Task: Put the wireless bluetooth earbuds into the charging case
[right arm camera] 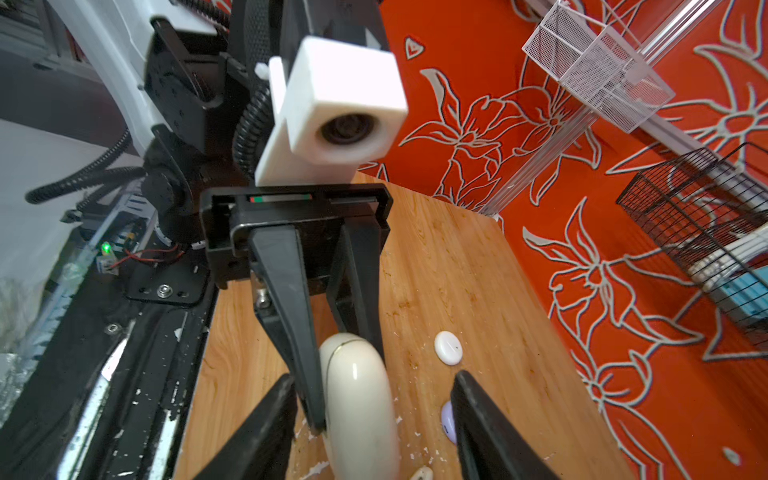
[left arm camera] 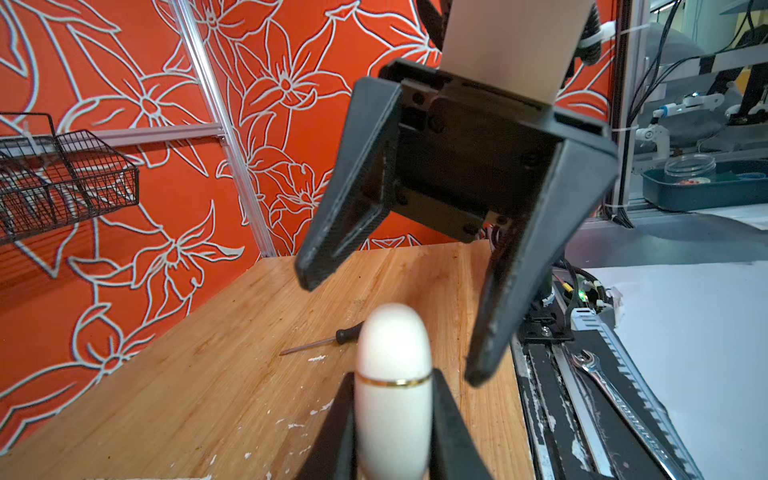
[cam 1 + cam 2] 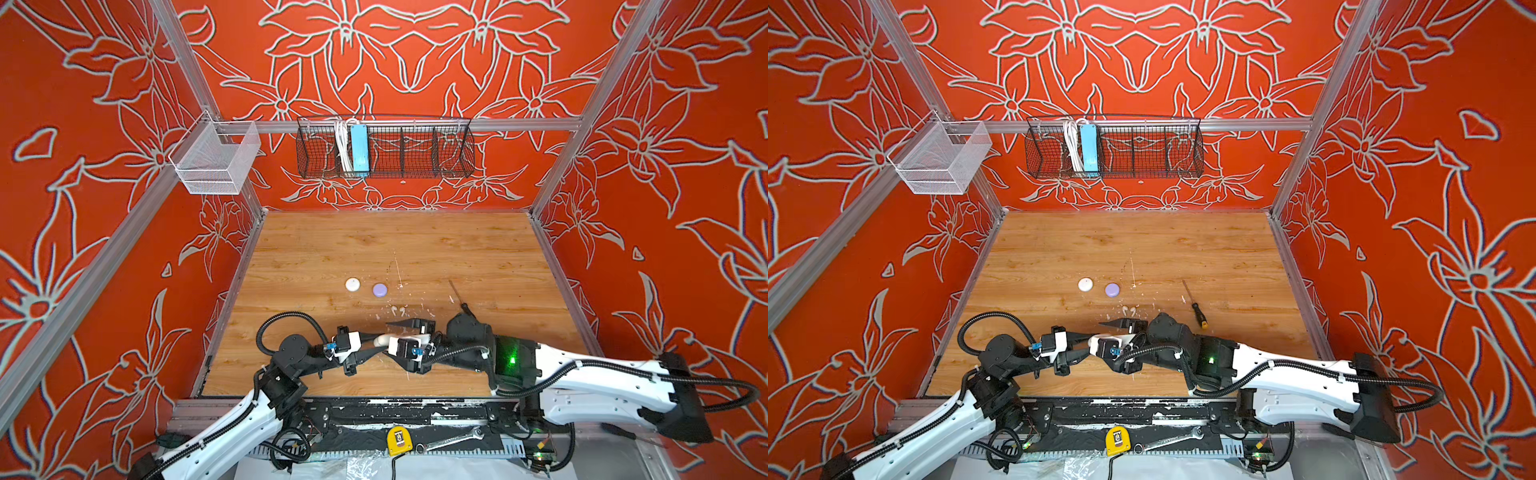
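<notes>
Jaws: left gripper (image 2: pixel 392 376) tight on cream charging case (image 2: pixel 392 345), right gripper (image 1: pixel 374 376) wide astride it.

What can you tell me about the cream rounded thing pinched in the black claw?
The cream case is glossy, smooth plastic, rounded, with a thin gold seam around it, apparently shut. The left gripper clamps it edge-on above the wooden table; the right gripper flanks its free end, jaws open, not touching.
</notes>
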Tool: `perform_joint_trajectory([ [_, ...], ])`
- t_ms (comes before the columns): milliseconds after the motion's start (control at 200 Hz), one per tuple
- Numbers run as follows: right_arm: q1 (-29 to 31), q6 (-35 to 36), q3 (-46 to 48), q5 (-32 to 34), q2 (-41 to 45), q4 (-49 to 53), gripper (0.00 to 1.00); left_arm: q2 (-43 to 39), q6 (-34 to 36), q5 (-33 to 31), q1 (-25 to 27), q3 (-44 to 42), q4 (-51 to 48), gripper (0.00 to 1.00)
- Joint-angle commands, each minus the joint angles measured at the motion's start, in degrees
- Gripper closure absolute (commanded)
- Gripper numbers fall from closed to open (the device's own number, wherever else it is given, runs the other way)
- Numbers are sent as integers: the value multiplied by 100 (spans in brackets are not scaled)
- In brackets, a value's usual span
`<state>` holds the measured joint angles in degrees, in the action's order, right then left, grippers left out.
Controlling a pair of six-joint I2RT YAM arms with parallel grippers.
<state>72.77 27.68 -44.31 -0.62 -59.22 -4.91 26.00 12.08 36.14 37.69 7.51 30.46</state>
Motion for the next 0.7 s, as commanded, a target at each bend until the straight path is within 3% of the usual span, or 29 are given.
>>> perform_joint_trajectory([
  [0, -26, 130, -69, 166, 80, -62, 42, -55, 246, 55, 72, 145, -140, 100],
  [415, -50, 260, -203, 834, -307, -147, 51, -84, 339, 191, 192, 208, -235, 100],
  [696, -164, 223, 76, 1225, 9, -499, 60, -281, 330, 12, 219, 150, -295, 100],
])
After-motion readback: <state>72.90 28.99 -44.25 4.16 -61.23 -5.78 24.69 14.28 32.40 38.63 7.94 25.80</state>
